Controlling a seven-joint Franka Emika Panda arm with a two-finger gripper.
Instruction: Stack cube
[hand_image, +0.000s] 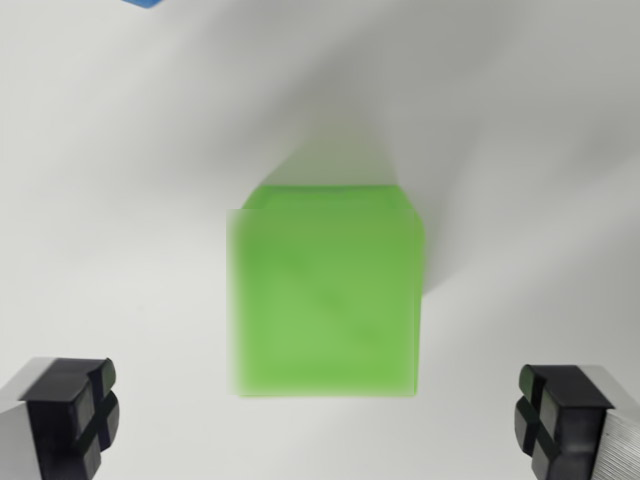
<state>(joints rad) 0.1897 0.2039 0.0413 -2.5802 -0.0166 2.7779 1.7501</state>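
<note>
Cube, green (325, 290), sits mid-frame in the wrist view on the white desk (120, 200), blurred at its edges, so we can't read any surface detail beyond a faint diagonal mark on the top face.

Going left to right: at the wrist view's left bottom corner we see one finger (75, 410) of the end effector (320, 415), black pad with a cross-shaped groove, grey metal body behind it. Bare desk separates it from the cube. Then the cube itself, top face toward the camera, its far corners looking clipped, a soft shadow on the desk beyond and to the right of it. More bare desk, then the second finger at the bottom right corner, same black grooved pad.

The end effector is released: both fingers are spread wide, well apart from the cube's sides, touching nothing. The cube lies between them and slightly ahead of the pads, in the upper direction of the picture.

At the top left edge we spot a small blue object (145, 4), mostly cut off, well apart from the cube; we can't tell what it is.
</note>
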